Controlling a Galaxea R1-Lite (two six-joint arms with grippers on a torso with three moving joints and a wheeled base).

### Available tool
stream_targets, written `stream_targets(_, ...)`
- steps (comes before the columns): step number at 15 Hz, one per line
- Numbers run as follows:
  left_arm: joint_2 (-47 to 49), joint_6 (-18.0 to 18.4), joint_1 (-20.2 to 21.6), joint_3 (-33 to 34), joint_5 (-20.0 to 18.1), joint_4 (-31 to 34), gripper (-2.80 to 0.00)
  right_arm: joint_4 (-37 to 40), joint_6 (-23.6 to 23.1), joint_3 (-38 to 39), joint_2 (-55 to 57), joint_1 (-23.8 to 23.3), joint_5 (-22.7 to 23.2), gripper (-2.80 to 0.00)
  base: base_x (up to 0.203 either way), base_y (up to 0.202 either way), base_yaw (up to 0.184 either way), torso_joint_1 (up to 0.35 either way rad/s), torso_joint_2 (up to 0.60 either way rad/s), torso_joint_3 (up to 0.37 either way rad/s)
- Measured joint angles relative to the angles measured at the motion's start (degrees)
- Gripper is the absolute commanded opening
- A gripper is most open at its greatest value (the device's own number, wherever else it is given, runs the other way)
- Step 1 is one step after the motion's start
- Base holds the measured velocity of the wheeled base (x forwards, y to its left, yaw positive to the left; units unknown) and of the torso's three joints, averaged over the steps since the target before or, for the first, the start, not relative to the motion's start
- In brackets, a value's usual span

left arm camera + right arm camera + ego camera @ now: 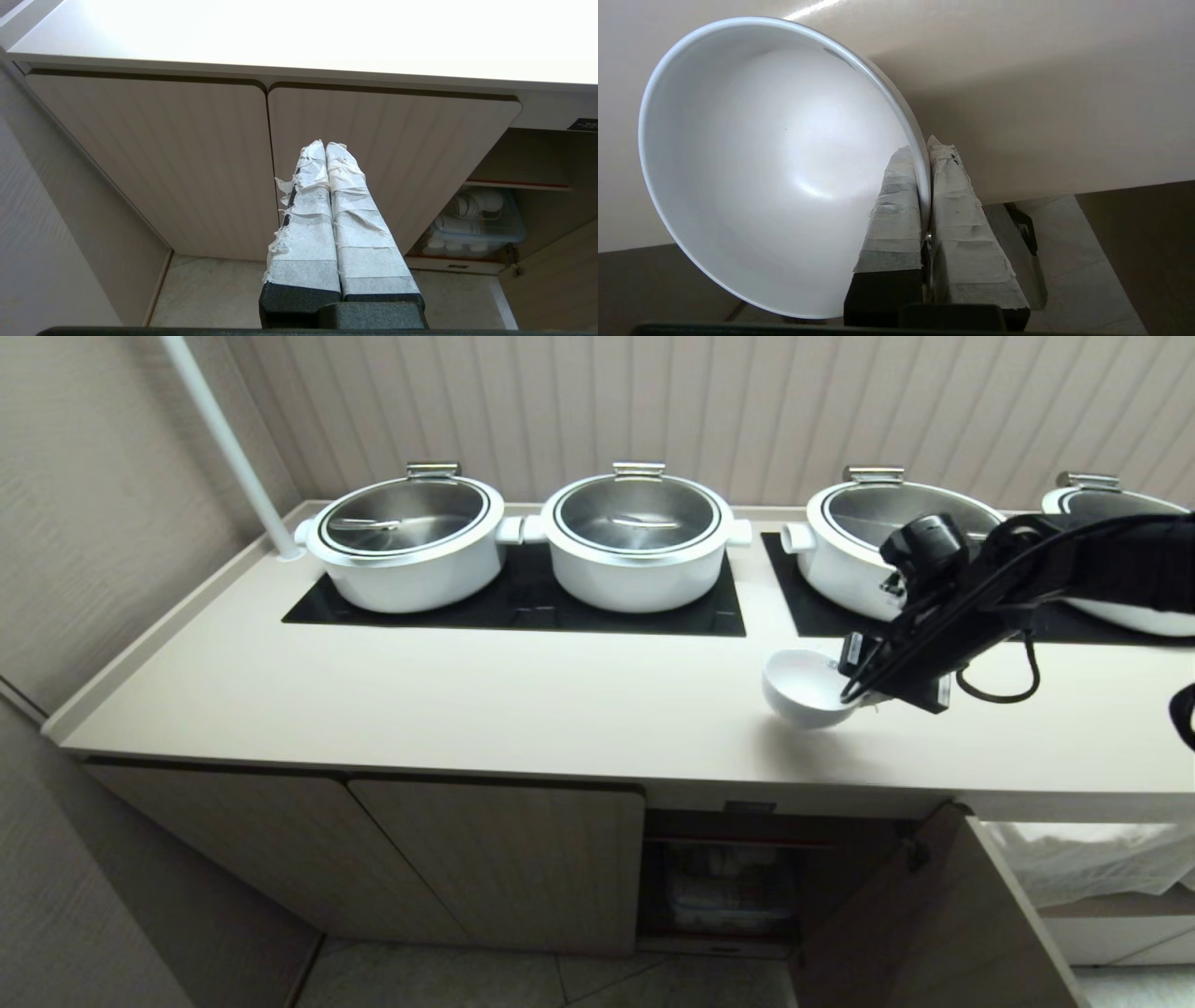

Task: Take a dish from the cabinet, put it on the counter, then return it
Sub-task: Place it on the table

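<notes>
The right gripper [864, 695] is clamped on the rim of the bowl [805, 688]. In the right wrist view one taped finger [896, 210] lies inside the bowl [775, 168] and the other outside, with the thin rim between them. The bowl is white and empty, and it is tilted, so that its opening faces partly toward the gripper. In the head view it is over the front part of the worktop [467, 691], right of the middle, with a soft shadow under it; whether its foot touches the worktop I cannot tell. The black right arm comes in from the right side, in front of the third pot [840, 560].

Four white pots with glass lids stand in a row on the black hob panels [523, 607] at the back of the worktop. A white pole [233, 448] rises from the back left corner.

Below the worktop, two cabinet doors [495, 859] on the left are closed. The next door [924, 915] stands open, and inside the cabinet [490, 219] white dishes lie in a clear bin under a red-edged shelf.

The left gripper [325, 149] hangs low in front of the closed doors, its taped fingers pressed together and holding nothing.
</notes>
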Motion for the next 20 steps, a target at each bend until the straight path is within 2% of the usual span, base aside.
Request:
stream_targets(8,0.0,0.0,0.0,0.0,-0.03,-0.02,-2.8,-4.71,-0.5,-0.18,3.47,-0.02,-1.49,-2.8,0.0,0.0,0.0,0.0,0.0,0.0)
stream_targets(14,0.0,0.01,0.0,0.0,0.01,-0.02,-2.8,-4.85,-0.49,-0.16,4.34,0.09,-4.36,-2.8,0.0,0.0,0.0,0.0,0.0,0.0)
stream_targets(20,0.0,0.0,0.0,0.0,0.0,-0.02,-2.8,-4.91,-0.38,-0.16,4.77,0.34,-4.4,-2.8,0.0,0.0,0.0,0.0,0.0,0.0)
